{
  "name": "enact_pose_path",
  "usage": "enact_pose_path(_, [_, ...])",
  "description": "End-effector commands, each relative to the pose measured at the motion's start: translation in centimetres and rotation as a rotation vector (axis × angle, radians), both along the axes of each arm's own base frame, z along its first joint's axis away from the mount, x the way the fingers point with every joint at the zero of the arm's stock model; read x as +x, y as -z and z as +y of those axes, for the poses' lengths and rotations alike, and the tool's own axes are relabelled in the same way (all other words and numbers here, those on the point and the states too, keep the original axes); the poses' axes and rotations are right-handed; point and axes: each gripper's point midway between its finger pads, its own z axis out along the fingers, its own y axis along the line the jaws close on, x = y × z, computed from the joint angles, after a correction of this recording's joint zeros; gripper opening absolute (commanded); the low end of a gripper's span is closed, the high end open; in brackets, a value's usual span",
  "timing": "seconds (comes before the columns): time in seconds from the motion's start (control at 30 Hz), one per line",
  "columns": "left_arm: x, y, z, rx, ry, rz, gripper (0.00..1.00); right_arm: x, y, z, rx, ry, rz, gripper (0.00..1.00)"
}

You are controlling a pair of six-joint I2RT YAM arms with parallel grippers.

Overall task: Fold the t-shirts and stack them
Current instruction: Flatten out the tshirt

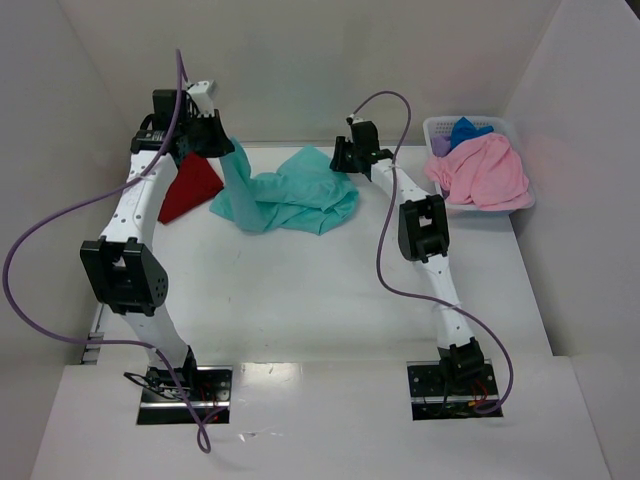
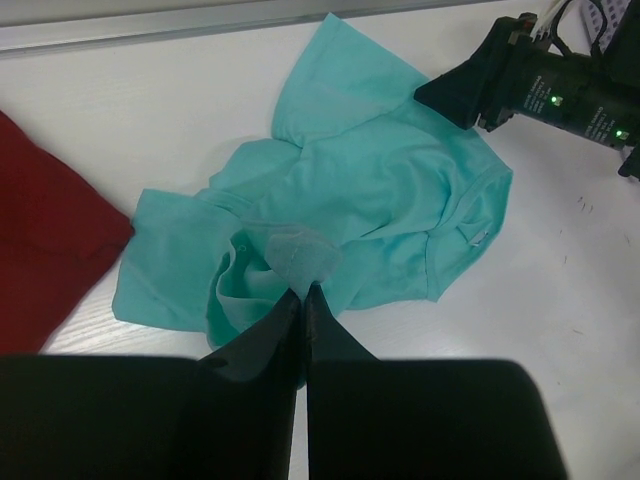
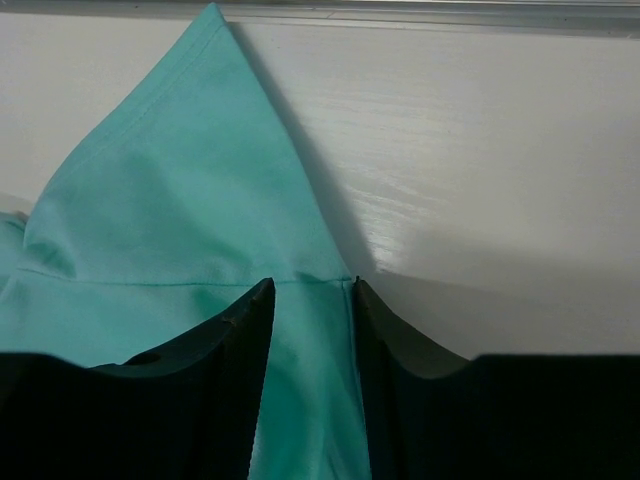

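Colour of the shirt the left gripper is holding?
Teal; the t-shirt shows best in the left wrist view.

The dark red fabric t-shirt [image 2: 50, 250] was cut by the left wrist view's edge; the teal fabric t-shirt [image 3: 170, 220] ran off the right wrist view's left and bottom edges

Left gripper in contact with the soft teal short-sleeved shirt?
Touching. Left wrist view: the left gripper, shut, pinches a raised fold of the soft teal fabric t-shirt.
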Motion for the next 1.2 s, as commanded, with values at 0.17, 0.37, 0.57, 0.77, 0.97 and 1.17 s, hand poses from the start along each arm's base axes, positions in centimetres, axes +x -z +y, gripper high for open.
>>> enact_pose_path(0.17, [0.1, -0.4, -0.2, -0.02, 0.021, -0.018, 0.08, 1.0, -2.0, 0.5, -0.013, 0.004, -0.062, 0.14])
enact_pose_path(0.37, [0.0, -0.8, 0.6, -0.033, 0.002, -0.023, 0.04, 1.9, -4.6, -0.6, -0.042, 0.078, -0.089, 0.0])
enact_pose_path(0.57, [0.7, -5.2, 4.0, -0.034, -0.087, -0.124, 0.0, 1.9, -15.4, -1.6, -0.039, 0.109, -0.244, 0.0])
enact_pose_path(0.77, [0.8, -13.0, 8.2, 0.011, -0.209, -0.327, 0.0, -1.8, -31.4, -3.8, -0.003, 0.146, -0.472, 0.0])
enact_pose_path(0.97, [0.3, -19.7, 10.9, 0.063, -0.325, -0.496, 0.0, -8.2, -44.5, -7.1, 0.015, 0.199, -0.677, 0.0])
enact_pose_path(1.17, [-1.2, -26.8, 11.2, 0.076, -0.348, -0.664, 0.0, -15.4, -54.4, -12.3, 0.059, 0.275, -0.854, 0.0])
